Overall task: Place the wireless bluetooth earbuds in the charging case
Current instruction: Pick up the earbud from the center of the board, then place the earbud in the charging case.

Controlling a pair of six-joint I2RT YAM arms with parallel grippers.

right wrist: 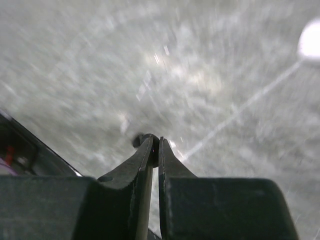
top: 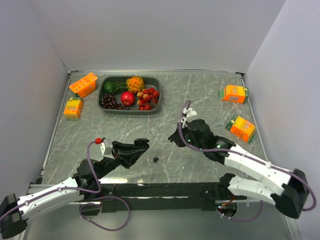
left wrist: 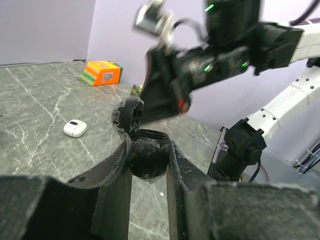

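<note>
Right arm (left wrist: 200, 65) is near the charging case (left wrist: 145, 160), not touching it.

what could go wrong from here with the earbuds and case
The small dark piece seems pinched only at the tips of the right gripper, so it may slip out. The black case in the left gripper has its lid up close to that gripper; a knock could shut it. A loose black earbud could be swept away.
</note>
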